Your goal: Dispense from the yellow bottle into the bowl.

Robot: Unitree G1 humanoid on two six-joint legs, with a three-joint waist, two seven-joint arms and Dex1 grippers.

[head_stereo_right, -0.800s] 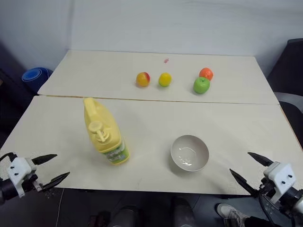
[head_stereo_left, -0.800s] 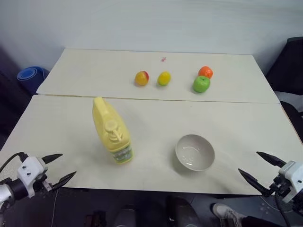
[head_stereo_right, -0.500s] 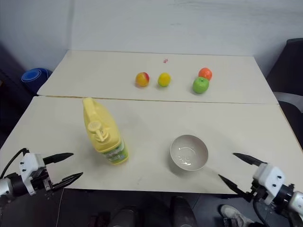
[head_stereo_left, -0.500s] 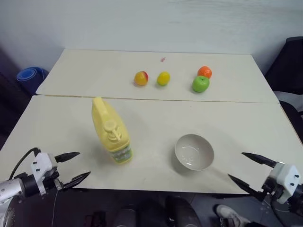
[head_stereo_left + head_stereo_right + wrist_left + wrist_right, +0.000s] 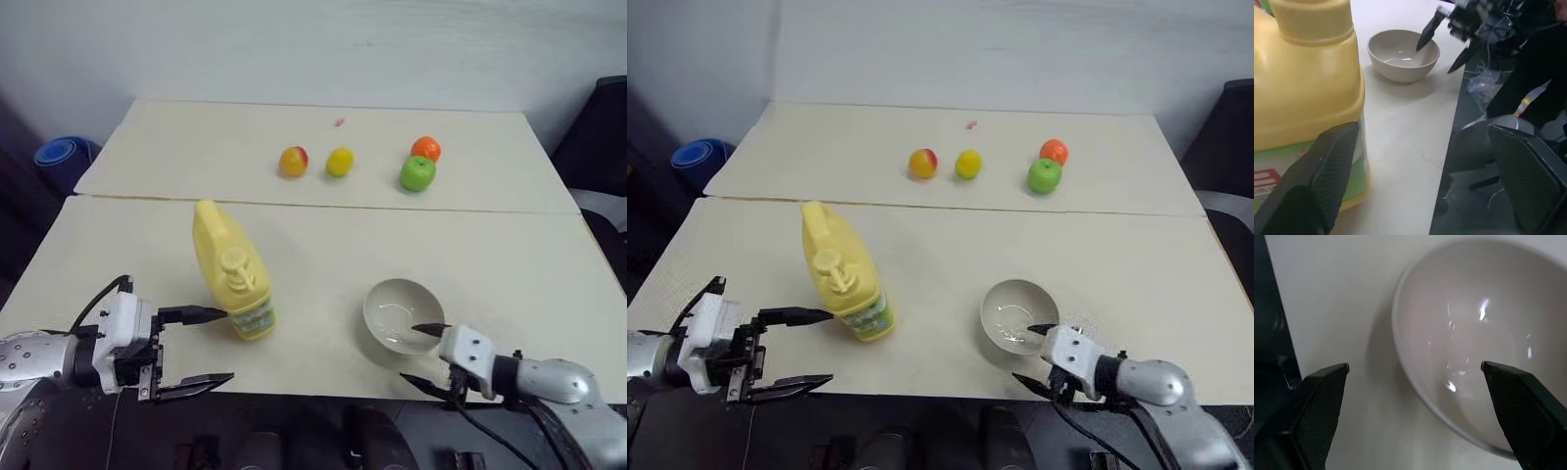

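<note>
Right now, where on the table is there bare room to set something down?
Bare patches: between the yellow bottle and the bowl, behind the bowl up to the table seam, and the far table's left end. Crowded: the fruit row, and the front edge by both grippers.

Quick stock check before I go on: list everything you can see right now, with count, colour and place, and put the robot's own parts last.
yellow bottle: 1, pale yellow with pump top and green-white label, upright on the near table, left of centre.
bowl: 1, off-white, near table, right of the bottle, near the front edge.
tables: 2, cream, butted together, one near and one far.
peach-like fruit: 1, yellow-orange with red blush, far table.
small yellow fruit: 1, yellow, beside it.
orange: 1, far table, right.
green apple: 1, touching the orange's near side.
blue roll: 1, floor, far left.
left pincer: open, beside the bottle's base.
right pincer: open, at the bowl's near rim.
</note>
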